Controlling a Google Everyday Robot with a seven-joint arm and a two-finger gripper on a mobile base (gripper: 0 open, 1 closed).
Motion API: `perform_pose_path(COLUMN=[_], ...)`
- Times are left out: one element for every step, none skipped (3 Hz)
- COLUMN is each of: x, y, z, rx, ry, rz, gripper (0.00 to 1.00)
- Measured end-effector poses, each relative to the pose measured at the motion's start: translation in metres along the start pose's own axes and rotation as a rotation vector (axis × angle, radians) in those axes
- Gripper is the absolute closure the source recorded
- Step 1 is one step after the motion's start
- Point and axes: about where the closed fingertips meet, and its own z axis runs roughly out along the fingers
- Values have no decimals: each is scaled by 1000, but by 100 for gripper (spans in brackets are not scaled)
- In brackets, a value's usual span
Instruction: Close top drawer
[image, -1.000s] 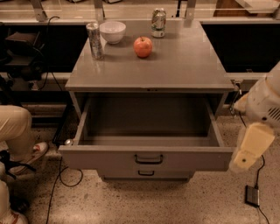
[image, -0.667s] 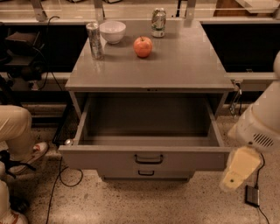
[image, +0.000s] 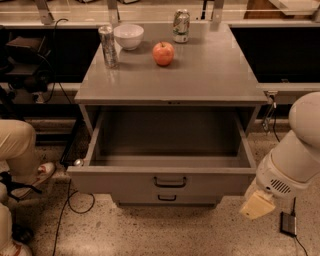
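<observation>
The top drawer (image: 210, 181) is pulled well out of the cabinet towards the near side. Its interior is open to view and looks empty, and its flat front panel hangs out over the floor. The small dark loop handle (image: 170, 182) sits at the centre of that panel, and the handle of a lower drawer (image: 167, 198) shows just beneath it.

The gripper (image: 257, 205) is low at the near right, just beside the right end of the front panel and apart from it. It hangs under the rounded white arm (image: 295, 160). Only a pale, blunt end of it shows, so I cannot tell whether it is spread or closed.

I judge this to be the approach step: the drawer is not yet being pushed, and no closing has begun.

The next move calls for bringing the gripper round to the near face of the panel, close to the handle so the push runs straight. It then calls for pressing towards the far side until the panel meets the cabinet. A push at the right end alone could skew the drawer on its runners.

On the desk (image: 210, 70) stand a tall can (image: 108, 46), a white bowl (image: 129, 36), an apple (image: 163, 53) and a second can (image: 181, 25), all well clear of the drawer. A seated person's leg (image: 20, 150) is at the left.
</observation>
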Motion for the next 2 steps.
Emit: perform_pose_path(x=[0, 1], y=[1, -3], z=[-1, 12], rx=[1, 2], ry=[1, -17], rz=[0, 22], gripper=[80, 99])
